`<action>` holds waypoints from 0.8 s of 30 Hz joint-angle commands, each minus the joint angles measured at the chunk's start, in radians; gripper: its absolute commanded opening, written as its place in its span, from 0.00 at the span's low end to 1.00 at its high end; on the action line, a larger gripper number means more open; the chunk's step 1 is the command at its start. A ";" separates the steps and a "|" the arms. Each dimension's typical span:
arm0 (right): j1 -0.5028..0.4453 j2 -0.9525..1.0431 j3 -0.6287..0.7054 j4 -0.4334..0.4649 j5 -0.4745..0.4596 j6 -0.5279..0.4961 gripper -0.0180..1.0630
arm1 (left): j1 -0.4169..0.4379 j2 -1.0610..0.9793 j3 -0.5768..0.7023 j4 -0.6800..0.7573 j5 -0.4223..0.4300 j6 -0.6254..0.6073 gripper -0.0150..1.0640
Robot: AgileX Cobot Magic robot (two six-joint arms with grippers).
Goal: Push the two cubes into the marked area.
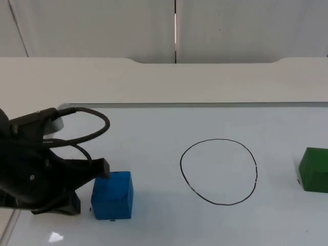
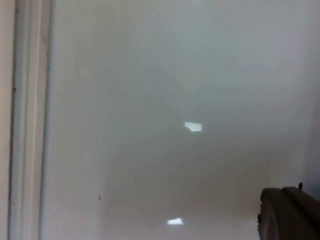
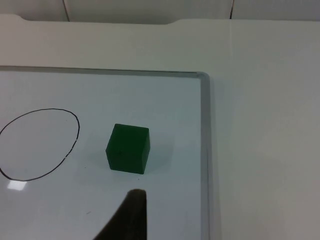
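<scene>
You see the green cube point(image 1: 314, 169) cut off by the top view's right edge, near the bench's point(image 1: 154, 128) right edge. The left gripper point(image 1: 92, 177) stands against the blue cube's point(image 1: 113, 195) left side and covers part of it; its jaws are shut. In the right wrist view the marked circle point(image 3: 37, 144) is cut off.

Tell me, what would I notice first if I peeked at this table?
Probably the bright blue cube near the front of the white table, with the black left gripper right against its left side. Next, the black circle drawn in the middle of the table, with nothing inside it. The green cube sits alone at the right edge, and the right gripper hangs above the table near it.
</scene>
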State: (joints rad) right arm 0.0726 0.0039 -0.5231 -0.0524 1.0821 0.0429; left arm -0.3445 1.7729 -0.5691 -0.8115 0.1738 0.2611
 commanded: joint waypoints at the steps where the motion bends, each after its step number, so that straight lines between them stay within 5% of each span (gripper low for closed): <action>1: -0.008 -0.004 0.007 0.006 -0.003 -0.009 0.99 | -0.006 0.003 -0.005 -0.019 -0.022 0.004 0.01; 24: -0.008 -0.004 0.007 0.006 -0.003 -0.009 0.99 | -0.116 0.003 -0.033 -0.045 -0.022 0.004 0.01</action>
State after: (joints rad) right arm 0.0726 0.0039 -0.5231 -0.0524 1.0821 0.0429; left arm -0.4438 1.7729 -0.5972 -0.8410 0.1445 0.2635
